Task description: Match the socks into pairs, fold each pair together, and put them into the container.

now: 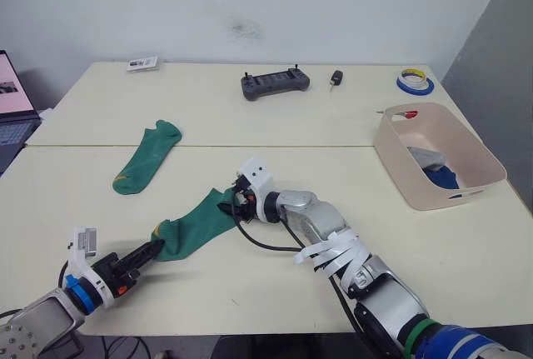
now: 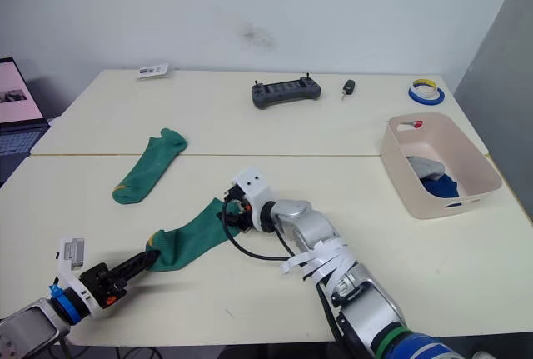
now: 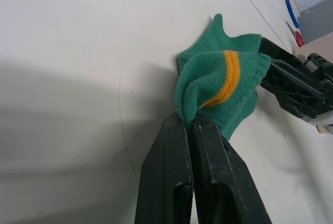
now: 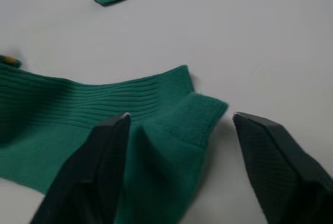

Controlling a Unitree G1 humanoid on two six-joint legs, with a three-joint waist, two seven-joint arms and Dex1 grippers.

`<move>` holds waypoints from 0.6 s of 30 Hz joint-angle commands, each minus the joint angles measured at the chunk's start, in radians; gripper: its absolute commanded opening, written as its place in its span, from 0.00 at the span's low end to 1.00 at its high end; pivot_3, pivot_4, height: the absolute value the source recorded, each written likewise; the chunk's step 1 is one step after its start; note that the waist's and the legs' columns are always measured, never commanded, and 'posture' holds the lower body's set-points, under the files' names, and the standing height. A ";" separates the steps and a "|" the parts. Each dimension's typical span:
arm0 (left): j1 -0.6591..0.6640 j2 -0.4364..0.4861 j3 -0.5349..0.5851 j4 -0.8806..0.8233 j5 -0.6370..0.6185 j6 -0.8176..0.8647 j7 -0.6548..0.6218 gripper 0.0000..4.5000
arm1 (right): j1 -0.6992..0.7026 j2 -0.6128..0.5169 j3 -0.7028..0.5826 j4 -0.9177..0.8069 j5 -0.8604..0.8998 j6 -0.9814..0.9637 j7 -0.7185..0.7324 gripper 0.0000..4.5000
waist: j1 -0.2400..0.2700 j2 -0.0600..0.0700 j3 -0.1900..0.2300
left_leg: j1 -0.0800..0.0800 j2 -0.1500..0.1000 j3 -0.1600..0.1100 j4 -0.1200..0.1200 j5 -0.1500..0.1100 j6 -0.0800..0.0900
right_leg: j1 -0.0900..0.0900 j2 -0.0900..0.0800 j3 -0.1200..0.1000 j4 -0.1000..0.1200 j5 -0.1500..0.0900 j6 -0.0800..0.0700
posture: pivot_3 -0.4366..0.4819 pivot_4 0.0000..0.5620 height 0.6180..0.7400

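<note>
A pale tabletop [image 1: 275,117] stands against a white wall. My left gripper [image 1: 151,251], near the front edge, has its fingers pinched tight on the yellow-striped toe of a green sock [image 1: 196,223]. My right gripper [image 4: 179,125] has its fingers spread wide over the cuff end of the same sock, one finger on the fabric. A second green sock [image 1: 147,156] lies flat farther back toward the left edge. The pink-beige container [image 1: 433,155] sits at the right edge, holding a grey sock [image 1: 425,157] and a dark blue sock [image 1: 441,177].
</note>
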 commanded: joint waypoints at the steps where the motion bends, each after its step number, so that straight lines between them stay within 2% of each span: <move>1: -0.004 0.002 0.006 -0.014 0.003 -0.020 -0.005 0.00 | 0.012 0.019 -0.019 -0.058 -0.003 -0.031 0.014 0.48 | 0.000 0.000 0.000 | 0.000 0.000 0.000 0.000 0.000 0.000 | 0.000 0.000 0.000 0.000 0.000 0.000 | 0.48 0.27 1.00; 3: -0.019 0.006 0.007 -0.004 0.010 -0.028 -0.004 0.00 | 0.030 0.009 -0.025 -0.101 -0.006 -0.044 0.009 0.32 | 0.000 0.000 0.000 | 0.000 0.000 0.000 0.000 0.000 0.000 | 0.000 0.000 0.000 0.000 0.000 0.000 | 0.48 0.27 1.00; 7: -0.089 0.007 0.004 0.010 0.014 -0.053 0.011 0.00 | 0.126 -0.057 -0.038 -0.309 -0.003 -0.003 -0.001 0.01 | 0.008 0.000 0.000 | -0.002 0.000 -0.001 0.000 0.000 0.000 | -0.001 -0.001 -0.001 0.000 0.000 0.000 | 0.48 0.27 1.00; 10: -0.142 0.002 -0.014 0.003 0.017 -0.063 0.022 0.00 | 0.212 -0.114 -0.051 -0.485 0.008 0.030 -0.012 0.01 | 0.013 -0.001 0.000 | -0.003 -0.001 -0.001 0.000 0.000 -0.001 | -0.001 -0.002 -0.002 -0.001 0.000 0.000 | 0.48 0.27 1.00; 14: -0.225 -0.023 -0.100 -0.053 0.025 -0.059 0.041 0.00 | 0.374 -0.231 -0.094 -0.761 0.022 0.070 -0.021 0.01 | 0.013 -0.001 -0.001 | -0.004 -0.001 -0.001 0.000 0.000 -0.001 | 0.000 -0.002 -0.002 -0.002 0.000 0.000 | 0.48 0.27 1.00; 18: -0.269 -0.046 -0.169 -0.090 0.034 -0.058 0.047 0.00 | 0.505 -0.292 -0.144 -0.941 0.039 0.114 -0.047 0.01 | 0.007 -0.001 -0.001 | -0.003 -0.001 -0.001 0.000 0.000 -0.001 | 0.000 -0.002 -0.002 -0.002 0.000 0.000 | 0.48 0.27 1.00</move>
